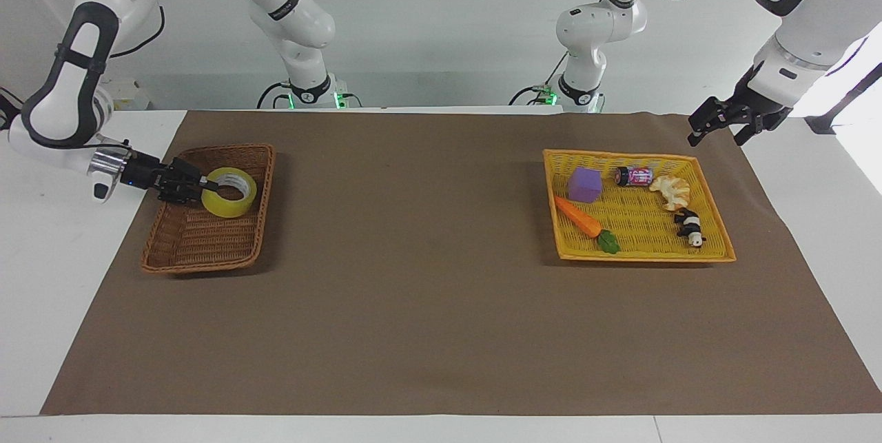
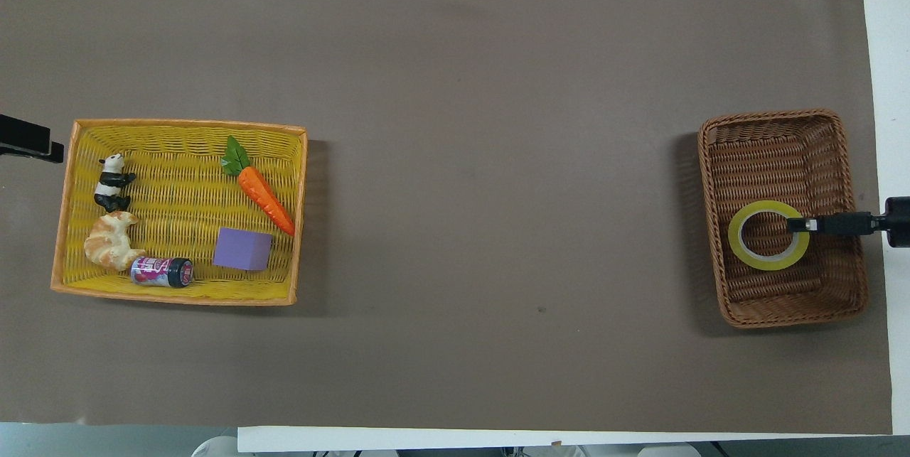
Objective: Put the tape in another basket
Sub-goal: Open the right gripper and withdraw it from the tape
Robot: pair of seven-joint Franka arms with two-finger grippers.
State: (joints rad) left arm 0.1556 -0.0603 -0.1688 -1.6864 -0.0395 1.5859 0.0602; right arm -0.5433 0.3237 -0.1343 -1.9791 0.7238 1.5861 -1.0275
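The yellow tape (image 1: 231, 207) is held tilted inside the dark-brown wicker basket (image 1: 207, 265) at the right arm's end of the table, in the half nearer the robots. My right gripper (image 1: 207, 186) reaches in over the basket's side and is shut on the tape's rim, one finger inside the ring. In the overhead view the tape (image 2: 739, 255) is in the basket (image 2: 782, 119) with the right gripper (image 2: 798, 224) on its rim. My left gripper (image 1: 716, 131) is open and empty, raised over the mat's edge beside the yellow tray; it also shows in the overhead view (image 2: 50, 150).
The flat yellow tray (image 1: 641, 257) at the left arm's end holds a purple cube (image 1: 584, 184), a carrot (image 1: 579, 217), a small can (image 1: 634, 176), a croissant (image 1: 672, 191) and a panda figure (image 1: 689, 226). A brown mat (image 1: 427, 291) covers the table.
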